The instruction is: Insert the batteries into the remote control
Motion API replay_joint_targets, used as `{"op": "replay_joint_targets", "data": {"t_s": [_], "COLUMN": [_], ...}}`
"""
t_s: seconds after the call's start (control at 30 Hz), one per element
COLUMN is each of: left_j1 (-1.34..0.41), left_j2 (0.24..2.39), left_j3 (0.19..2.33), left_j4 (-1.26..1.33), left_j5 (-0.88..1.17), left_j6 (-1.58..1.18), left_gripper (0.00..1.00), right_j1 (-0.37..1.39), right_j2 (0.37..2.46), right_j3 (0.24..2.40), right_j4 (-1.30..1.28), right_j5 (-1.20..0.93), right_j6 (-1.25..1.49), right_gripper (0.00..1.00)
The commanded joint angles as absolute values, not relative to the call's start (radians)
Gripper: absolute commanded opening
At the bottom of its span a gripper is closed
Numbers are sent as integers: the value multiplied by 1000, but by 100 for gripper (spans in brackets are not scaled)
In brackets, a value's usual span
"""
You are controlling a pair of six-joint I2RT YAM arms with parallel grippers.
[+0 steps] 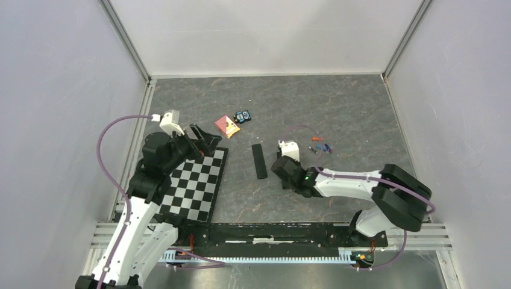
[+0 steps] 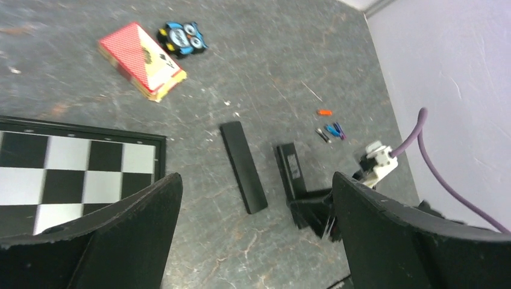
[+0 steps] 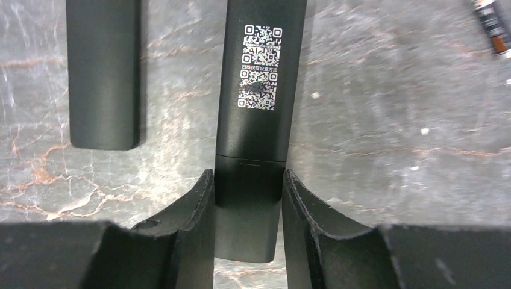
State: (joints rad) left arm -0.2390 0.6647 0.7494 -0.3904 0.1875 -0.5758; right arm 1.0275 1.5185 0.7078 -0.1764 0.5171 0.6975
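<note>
On the grey table (image 1: 349,108) the right gripper (image 3: 248,180) is clamping the end of the remote control (image 3: 260,90), likely needing its cover (image 3: 247,232) slid off next, the left gripper (image 2: 256,180) gaping empty

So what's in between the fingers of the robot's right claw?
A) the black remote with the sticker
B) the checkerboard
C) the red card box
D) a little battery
A: in the right wrist view the black remote, the one with the sticker on it, sits between the two fingers of the right gripper, which press against its sides.
</note>
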Motion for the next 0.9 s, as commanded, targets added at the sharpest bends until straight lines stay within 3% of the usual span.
{"op": "replay_joint_targets", "data": {"t_s": [0.0, 0.13, 0.3, 0.53, 0.73, 0.87], "left_j1": [-236, -252, -358, -436, -437, -437], "left_j2": [745, 874, 1055, 1249, 1264, 1271], "left_j3": [712, 652, 661, 689, 655, 650], "left_j4": [-246, -74, 57, 186, 237, 268], "left_j5": [386, 548, 575, 708, 711, 693], "left_j6": [-649, -768, -830, -857, -885, -925], "left_gripper": [100, 100, 100, 100, 100, 87], "right_j1": [973, 913, 869, 861, 861, 861], "right_j2": [1367, 1258, 1174, 1165, 1183, 1198], "right_j3": [632, 539, 477, 545, 600, 616], "right_j4": [17, 196, 358, 377, 331, 307], "right_j5": [519, 414, 254, -73, -204, -249], "right_j6": [584, 471, 358, 201, 132, 97], "right_gripper": [19, 18, 17, 19, 20, 20]}}
